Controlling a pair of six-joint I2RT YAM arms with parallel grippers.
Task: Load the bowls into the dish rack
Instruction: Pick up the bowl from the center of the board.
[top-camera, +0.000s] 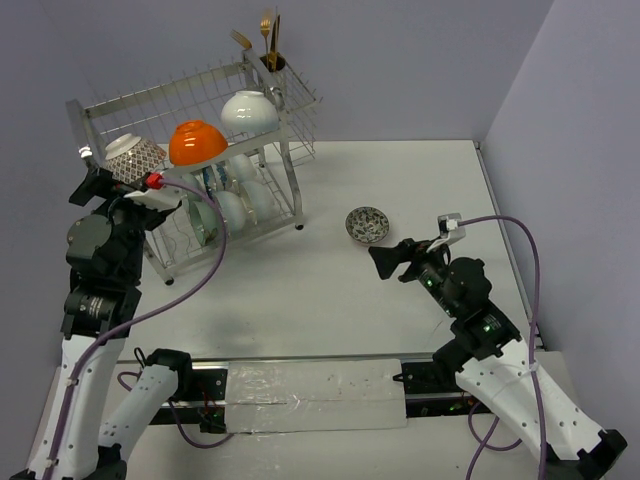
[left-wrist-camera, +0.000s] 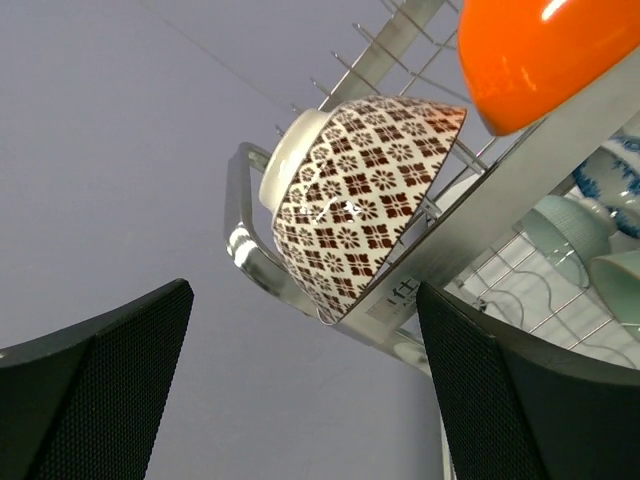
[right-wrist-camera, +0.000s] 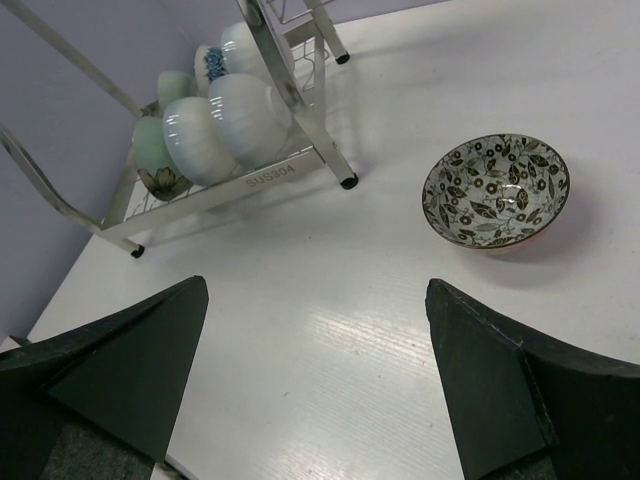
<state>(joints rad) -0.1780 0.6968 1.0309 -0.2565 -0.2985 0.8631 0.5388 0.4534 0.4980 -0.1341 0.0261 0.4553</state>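
White table (top-camera: 330, 300) | lilac walls (top-camera: 400, 60) | left claw (left-wrist-camera: 305, 300), right claw (right-wrist-camera: 318, 290) spread | leaf-patterned bowl (right-wrist-camera: 496, 192) on table

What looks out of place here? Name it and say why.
One leaf-patterned bowl sits alone, upright on the table, apart from the dish rack that holds the others. The brown-patterned bowl rests tilted at the top tier's left end.

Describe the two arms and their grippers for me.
The left arm and the right arm have black joint housings and white lower shells, with a purple cable looped along each. The left gripper and the right gripper have black wedge-shaped fingers; the left's pads are mesh-textured.
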